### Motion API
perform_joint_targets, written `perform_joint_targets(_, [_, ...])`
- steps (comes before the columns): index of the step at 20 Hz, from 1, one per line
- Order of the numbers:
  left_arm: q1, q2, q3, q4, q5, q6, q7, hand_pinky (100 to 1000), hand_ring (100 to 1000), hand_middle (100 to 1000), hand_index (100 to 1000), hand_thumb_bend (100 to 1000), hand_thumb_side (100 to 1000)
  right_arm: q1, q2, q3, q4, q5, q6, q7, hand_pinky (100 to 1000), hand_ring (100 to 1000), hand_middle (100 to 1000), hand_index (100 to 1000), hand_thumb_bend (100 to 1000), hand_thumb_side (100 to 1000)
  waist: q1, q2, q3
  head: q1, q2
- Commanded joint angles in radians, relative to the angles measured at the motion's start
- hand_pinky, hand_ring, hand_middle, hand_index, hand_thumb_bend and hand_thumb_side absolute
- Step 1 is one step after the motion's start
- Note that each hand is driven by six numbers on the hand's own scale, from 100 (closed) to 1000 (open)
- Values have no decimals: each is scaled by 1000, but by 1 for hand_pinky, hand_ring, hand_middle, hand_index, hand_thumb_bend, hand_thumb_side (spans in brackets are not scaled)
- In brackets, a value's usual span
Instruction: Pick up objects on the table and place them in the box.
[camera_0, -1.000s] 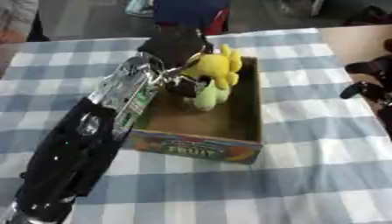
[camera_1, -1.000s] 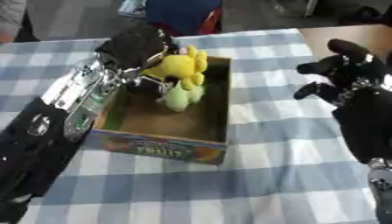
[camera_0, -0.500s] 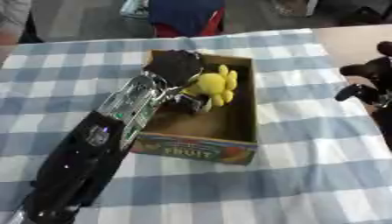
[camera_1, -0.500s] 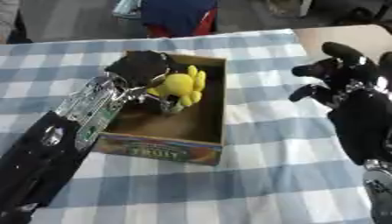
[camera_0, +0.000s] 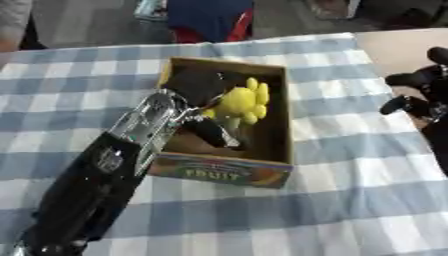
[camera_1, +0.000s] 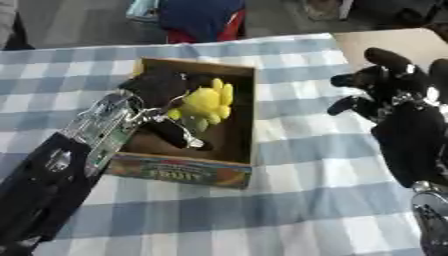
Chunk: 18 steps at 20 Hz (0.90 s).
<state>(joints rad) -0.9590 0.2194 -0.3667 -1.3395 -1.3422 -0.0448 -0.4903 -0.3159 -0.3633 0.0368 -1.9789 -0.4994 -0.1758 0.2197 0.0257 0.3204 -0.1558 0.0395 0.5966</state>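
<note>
Left hand (camera_0: 194, 87), fingers opened round the yellow toy (camera_0: 241, 102), now sits lower inside the box (camera_0: 271, 130) than before: release is under way. Right hand (camera_1: 389, 85) idles, fingers relaxed.

Left hand (camera_0: 197, 87) w/ yellow toy (camera_0: 241, 102) fills box (camera_0: 271, 125); checked cloth (camera_0: 350, 200) around free.

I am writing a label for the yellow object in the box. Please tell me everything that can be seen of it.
The yellow object looks like a soft or rubbery toy with several rounded lobes fanning out at its top, with a separate pale green toy below it. It sits inside the open cardboard box, toward the far half, partly tilted. The left hand reaches into the box beside it, with dark fingers spread open at its near side. Whether it rests on the box floor cannot be told.
</note>
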Motion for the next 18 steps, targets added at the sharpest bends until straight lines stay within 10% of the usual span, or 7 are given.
perform_joint_targets(1, [-21, 9, 15, -29, 4, -22, -34, 612, 958, 955, 1000, 807, 728, -4, -8, -8, -21, 2, -1, 2, 572, 765, 616, 849, 100, 1000, -3, -21, -2, 1, -11])
perform_joint_targets(8, [-27, 21, 55, -94, 19, 64, 51, 573, 935, 921, 1000, 883, 975, -4, -9, -8, -21, -3, 1, 1, 574, 765, 615, 849, 100, 1000, -2, -26, 2, -1, -11])
perform_joint_targets(18, [-25, 65, 151, -313, 175, 287, 380, 444, 856, 806, 972, 684, 956, 0, -11, -12, -21, -8, -1, -3, 575, 766, 615, 849, 100, 1000, -5, -32, 15, -11, -11])
